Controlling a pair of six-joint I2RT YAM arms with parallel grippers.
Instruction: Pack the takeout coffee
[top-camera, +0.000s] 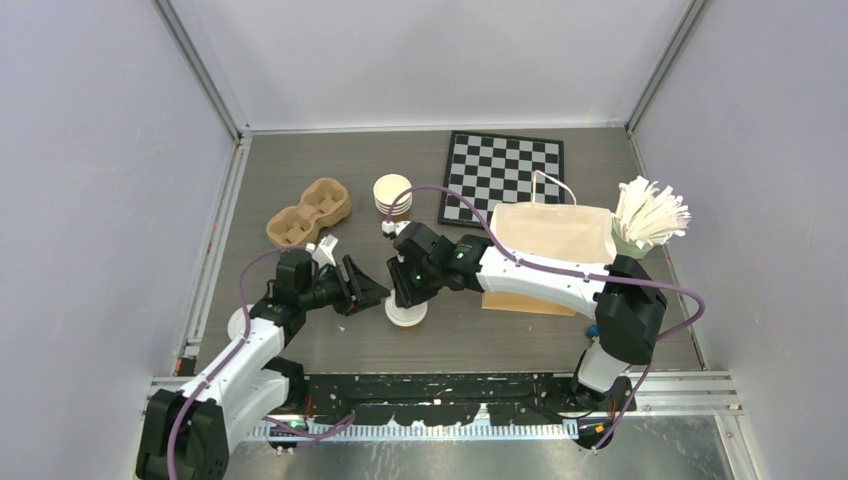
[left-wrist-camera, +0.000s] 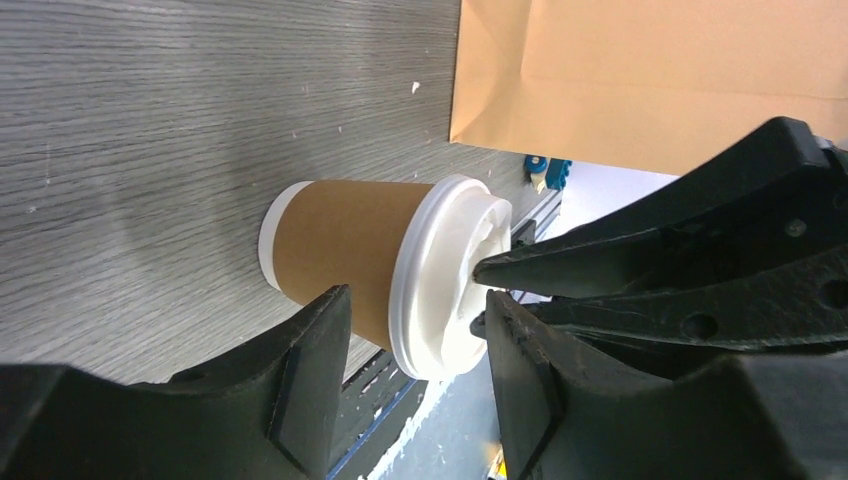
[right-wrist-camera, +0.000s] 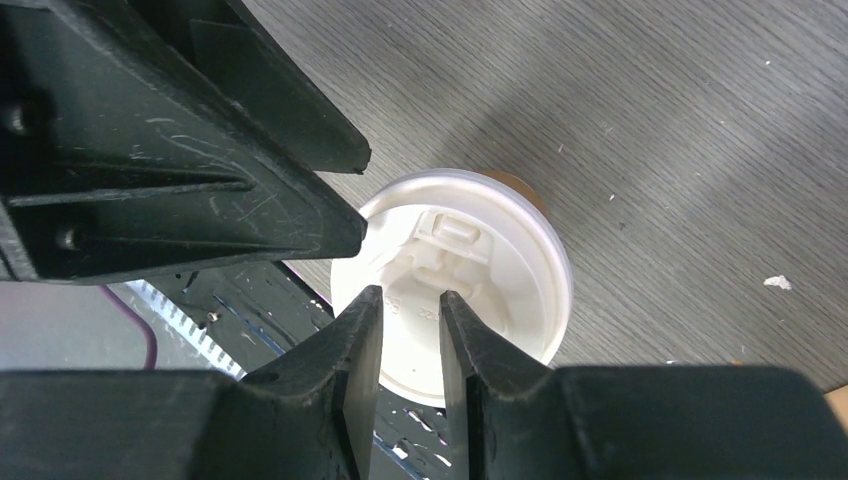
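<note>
Hiding part of takeout coffee: right hand

From above we are seeing only the near edge of the takeout coffee, because the right gripper is covering the rest. We are not managing to tell whether its tips are touching the lid. At the right wrist that lid is hiding nearly all the tan cup wall, and at the left wrist the frame is cutting off the brown paper bag at top and right.
</note>
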